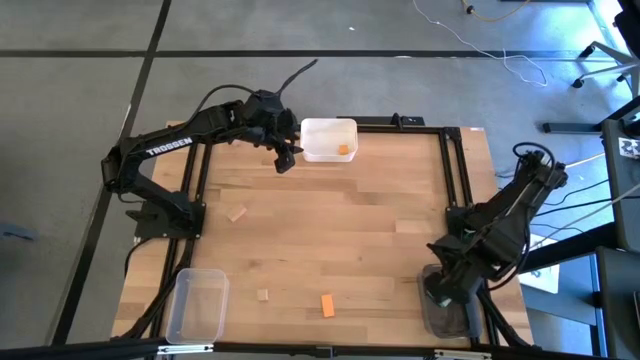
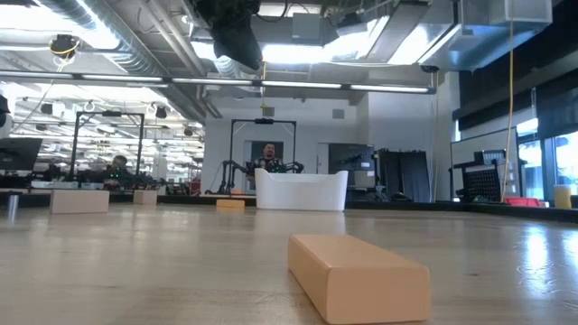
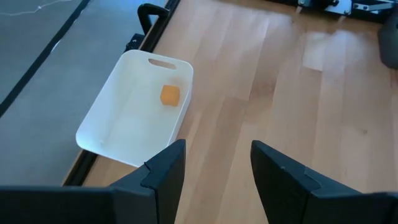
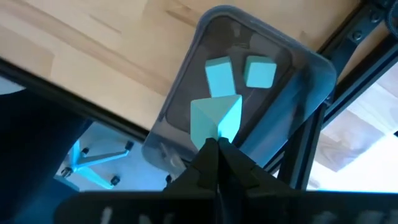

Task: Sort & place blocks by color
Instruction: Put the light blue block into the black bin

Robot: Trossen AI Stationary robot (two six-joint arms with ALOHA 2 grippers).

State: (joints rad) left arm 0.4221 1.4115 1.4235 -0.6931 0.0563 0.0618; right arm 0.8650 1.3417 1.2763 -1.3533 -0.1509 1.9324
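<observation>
Currently, loose blocks are scattered across the wooden table [image 1: 350, 220]: a tan block [image 1: 236, 214] on the left side, a small tan cube [image 1: 263, 295] near the front edge, and an orange bar [image 1: 327, 305] just to its right. In the low view a tan bar [image 2: 357, 275] lies closest to the camera; a person is seen far back in the room.

The white bin [image 1: 328, 139] at the table's far edge holds one orange cube [image 3: 170, 95]. The left gripper [image 3: 214, 171] is held above bare table just beside that bin, fingers spread apart, nothing between them.

The clear bin at front right [image 4: 249, 81] holds two teal blocks [image 4: 219, 76]. The right gripper [image 4: 214, 146] is poised over it, fingers closed on a third teal block [image 4: 214, 118], which is tilted on edge.

Another clear bin [image 1: 196, 304] sits at front left; contents cannot be made out.
</observation>
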